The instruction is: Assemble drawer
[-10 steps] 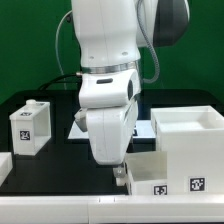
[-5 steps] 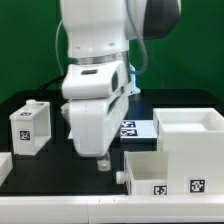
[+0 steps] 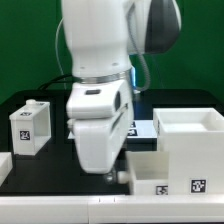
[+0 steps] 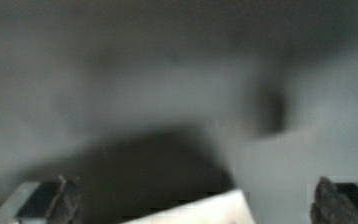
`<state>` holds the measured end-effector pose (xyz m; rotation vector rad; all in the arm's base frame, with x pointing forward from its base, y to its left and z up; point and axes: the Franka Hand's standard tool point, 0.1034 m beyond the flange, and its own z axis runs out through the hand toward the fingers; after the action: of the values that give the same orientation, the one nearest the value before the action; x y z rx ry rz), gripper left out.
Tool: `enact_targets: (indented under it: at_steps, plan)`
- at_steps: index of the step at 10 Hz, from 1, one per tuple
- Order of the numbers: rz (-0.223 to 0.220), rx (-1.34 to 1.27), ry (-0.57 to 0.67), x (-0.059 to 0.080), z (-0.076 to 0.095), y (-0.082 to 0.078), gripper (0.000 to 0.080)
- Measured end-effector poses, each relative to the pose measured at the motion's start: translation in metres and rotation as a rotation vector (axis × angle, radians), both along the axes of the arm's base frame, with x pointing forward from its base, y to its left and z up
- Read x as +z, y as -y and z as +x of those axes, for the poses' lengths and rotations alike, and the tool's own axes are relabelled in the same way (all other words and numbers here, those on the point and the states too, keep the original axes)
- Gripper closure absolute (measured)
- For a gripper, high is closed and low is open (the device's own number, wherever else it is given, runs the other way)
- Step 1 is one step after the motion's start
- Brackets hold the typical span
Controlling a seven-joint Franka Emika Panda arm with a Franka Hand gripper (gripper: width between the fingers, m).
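The drawer point(image 3: 165, 172) is a shallow white open tray with tags on its front face, at the front on the exterior view's right. My gripper point(image 3: 107, 170) hangs low over the black table just to the left of the drawer's left wall; its fingertips are hard to make out there. In the blurred wrist view the gripper point(image 4: 197, 203) is open, with the dark fingers point(image 4: 51, 200) far apart and nothing held. A blurred white corner point(image 4: 202, 212) lies below and between them, over the dark table.
The taller white casing point(image 3: 190, 125) stands just to the right of the drawer. A small white block with a tag point(image 3: 30, 128) stands at the left. The marker board point(image 3: 137, 128) lies behind my arm. Another white part point(image 3: 3, 166) shows at the left edge.
My gripper moved left, away from the drawer's left wall, and lifted a little. It has since come down and slightly back to the right. The drawer has moved slightly right.
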<state>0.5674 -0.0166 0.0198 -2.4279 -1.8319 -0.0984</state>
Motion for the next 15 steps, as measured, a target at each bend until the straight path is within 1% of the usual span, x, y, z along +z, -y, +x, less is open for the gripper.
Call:
enact_targets:
  at_steps: [2,3,5,8,9,10,11,14,15]
  plan:
    - [0.001,-0.033,0.008,0.002,0.003,-0.025,0.0151]
    - [-0.001,-0.034,0.018,0.002,0.004,-0.031,0.0151]
    - [-0.002,-0.041,0.016,0.001,0.004,-0.027,0.0151]
    - [-0.001,-0.041,0.015,0.000,0.003,-0.027,0.0151]
    - [-0.001,-0.059,0.016,0.001,0.003,-0.031,0.0151]
    - [0.002,-0.065,0.018,0.004,0.001,-0.042,0.0151]
    - [-0.003,-0.080,0.027,0.006,0.001,-0.041,0.0151]
    - [-0.007,-0.090,0.013,0.006,0.001,-0.024,0.0151]
    - [-0.008,-0.088,0.015,0.007,0.001,-0.016,0.0151]
